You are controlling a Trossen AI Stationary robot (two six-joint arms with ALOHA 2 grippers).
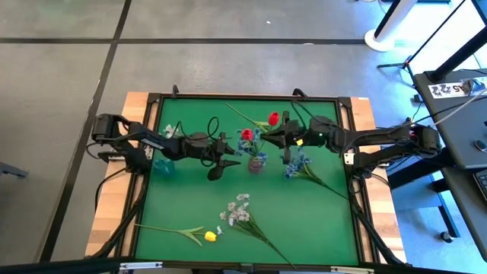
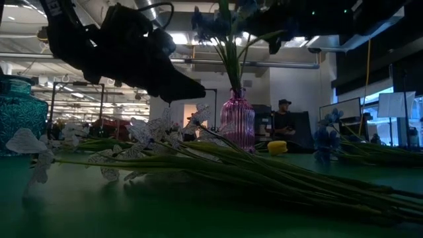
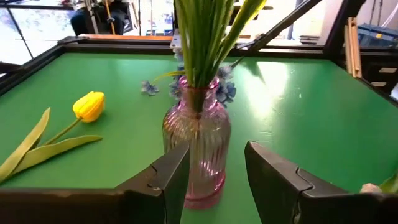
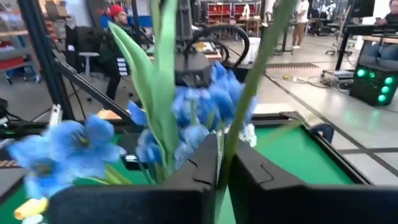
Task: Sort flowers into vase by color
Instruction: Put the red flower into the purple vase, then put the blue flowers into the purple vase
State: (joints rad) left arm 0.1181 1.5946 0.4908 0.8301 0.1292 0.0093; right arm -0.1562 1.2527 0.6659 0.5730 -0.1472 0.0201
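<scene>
Right claw (image 4: 219,171) pinches a stem (green) (image 4: 245,112) above vase (image 1: 256,163)

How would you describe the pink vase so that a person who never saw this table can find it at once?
Start from the green table and go to its middle, between the left gripper and the right gripper. There stands the pink vase, ribbed clear glass, upright, with green stems and a red tulip in it. The teal vase near the left arm differs in colour.
</scene>
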